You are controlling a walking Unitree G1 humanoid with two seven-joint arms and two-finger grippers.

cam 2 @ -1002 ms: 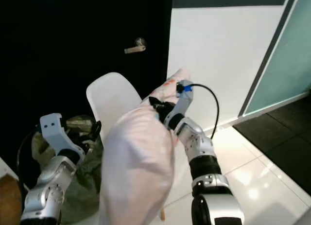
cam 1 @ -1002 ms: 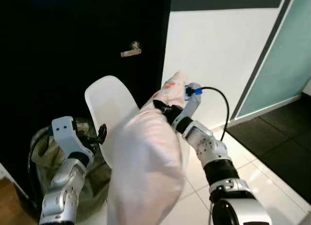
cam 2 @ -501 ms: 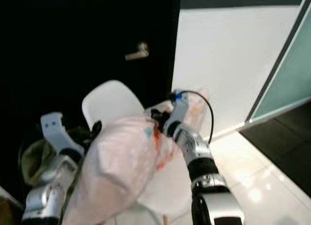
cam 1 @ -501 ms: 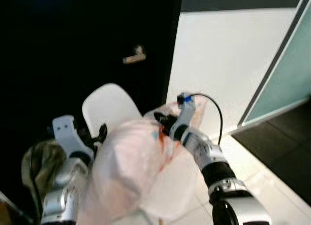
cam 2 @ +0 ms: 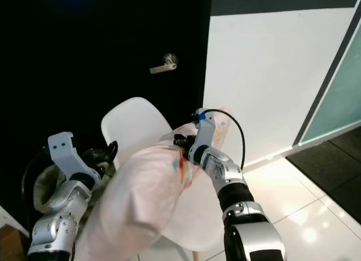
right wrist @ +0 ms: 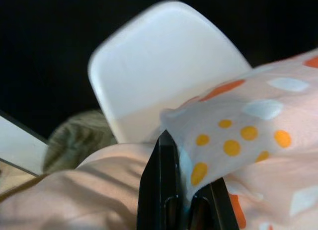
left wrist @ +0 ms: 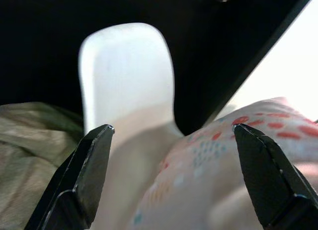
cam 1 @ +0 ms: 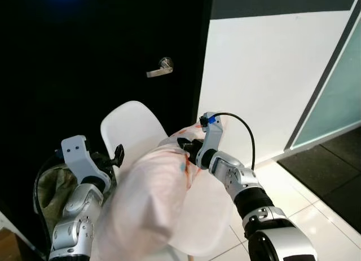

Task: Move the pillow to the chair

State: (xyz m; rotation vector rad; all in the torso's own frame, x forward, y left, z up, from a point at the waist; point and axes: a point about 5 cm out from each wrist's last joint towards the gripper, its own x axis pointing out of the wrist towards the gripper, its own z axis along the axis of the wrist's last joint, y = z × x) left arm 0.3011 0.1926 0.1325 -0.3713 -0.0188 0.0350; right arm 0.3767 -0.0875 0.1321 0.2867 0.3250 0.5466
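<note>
We saw the pillow (cam 1: 155, 204), pale pink with orange and blue dots, held up over the seat of the white chair (cam 1: 131, 128), its upper corner near the chair's back and its bulk hanging down in front of the seat. Whether its lower end touched the seat we could not tell.

The right end effector (right wrist: 185, 200) was clenched on a fold of the pillow's dotted cover, the two black fingers (right wrist: 161, 185) pressed together with the cloth caught between them. In the head views that end effector (cam 1: 189, 149) sat at the pillow's top edge, just in front of the chair back, with a black cable (cam 1: 240, 125) looping from its wrist.

The left end effector (left wrist: 171, 170) was released, its fingers (left wrist: 82, 175) spread wide, with the pillow and the chair back seen between them and touching neither. In the head views it (cam 1: 115, 155) hovered just beside the pillow's left side, near the chair's left edge.

Behind the chair stood a black door (cam 1: 84, 58) with a metal handle (cam 1: 160, 69). An olive-green bag (cam 1: 53, 185) lay on the floor to the left of the chair, under the left arm. A white wall (cam 1: 265, 75) was on the right.
</note>
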